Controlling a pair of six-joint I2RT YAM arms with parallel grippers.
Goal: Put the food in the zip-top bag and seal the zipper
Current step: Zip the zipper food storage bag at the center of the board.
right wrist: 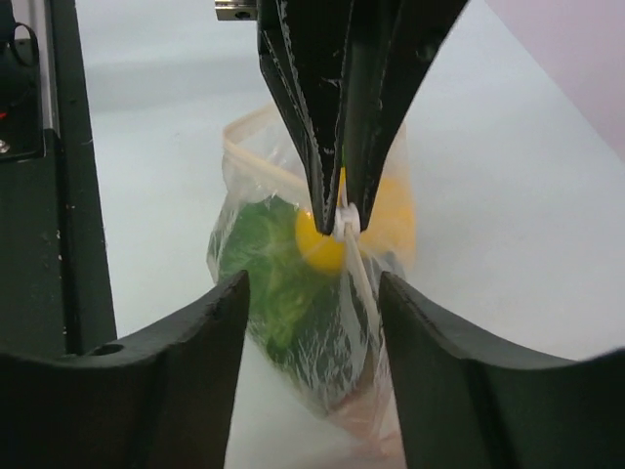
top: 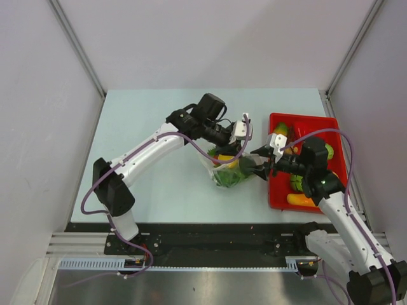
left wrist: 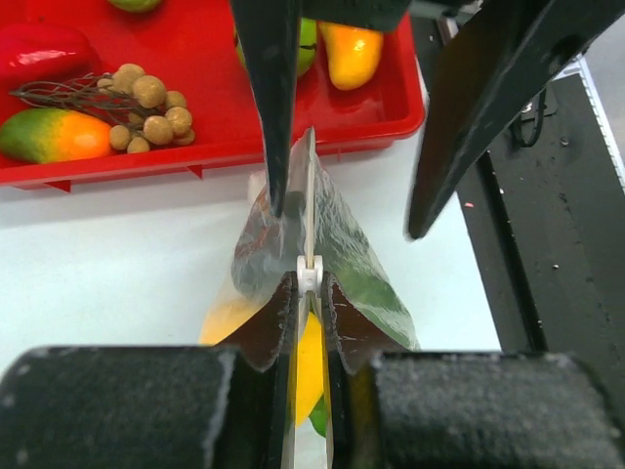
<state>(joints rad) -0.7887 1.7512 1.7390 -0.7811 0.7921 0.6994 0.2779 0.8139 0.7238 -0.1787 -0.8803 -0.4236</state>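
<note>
The clear zip-top bag (top: 227, 170) hangs at the table's middle, holding green lettuce (right wrist: 269, 283), a round yellow fruit (right wrist: 317, 244) and a reddish piece at its bottom (right wrist: 366, 430). My left gripper (left wrist: 310, 293) is shut on the bag's top edge at a small white slider (left wrist: 310, 274) on the zipper (left wrist: 311, 205); it also shows in the top view (top: 243, 154) and the right wrist view (right wrist: 342, 223). My right gripper (right wrist: 312, 283) is open, its fingers on either side of the bag's top edge beside the slider without gripping; it also shows in the top view (top: 257, 166).
A flat red tray (top: 278, 198) lies right of the bag, close behind my right gripper. It holds more toy food: a mango (left wrist: 54, 135), a cluster of tan berries (left wrist: 146, 103), a red piece (left wrist: 44, 49) and a yellow-orange fruit (left wrist: 352, 54). The table's black front edge (left wrist: 547, 244) is near.
</note>
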